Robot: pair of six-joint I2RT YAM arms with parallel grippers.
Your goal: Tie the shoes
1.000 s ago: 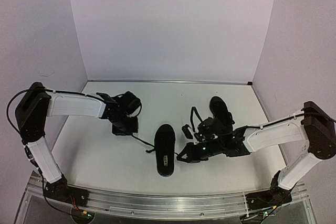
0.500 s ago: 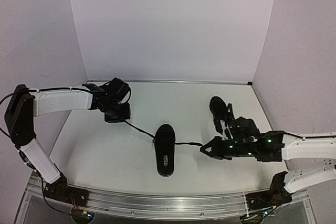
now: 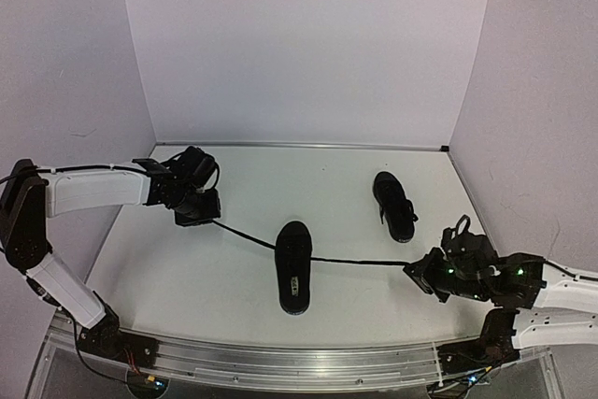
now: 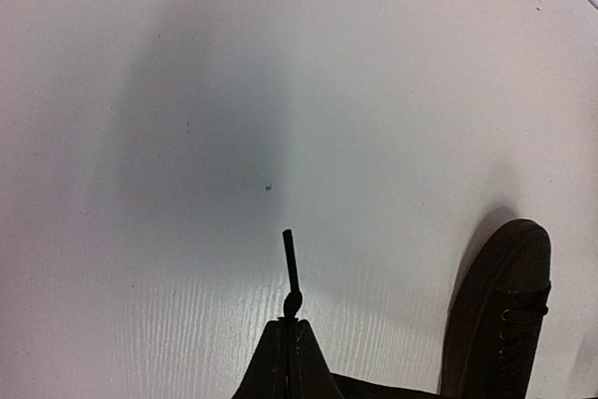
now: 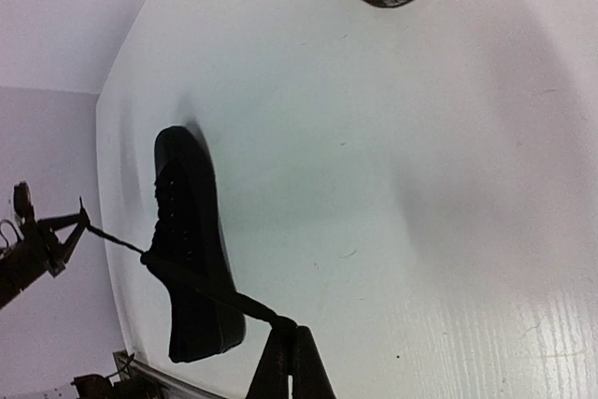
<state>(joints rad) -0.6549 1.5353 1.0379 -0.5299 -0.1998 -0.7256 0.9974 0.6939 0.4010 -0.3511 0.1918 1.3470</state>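
The left gripper (image 4: 291,332) is pressing its jaws shut on one end of the lace (image 4: 290,268), with a short tip poking out past them over the counter (image 4: 234,91). The right gripper (image 5: 288,341) is clamping its jaws on the other end, and its wrist view is cutting off everything below the fingertips. Between them the lace is stretching nearly straight through the near shoe (image 3: 293,268), which is lying mid-counter with its toe pointing away from the arms. The far shoe (image 3: 393,205) is sitting well apart, to the right and farther back. The right wrist view is showing only one cropped end of it. The lace's path through the eyelets is too dark to make out.
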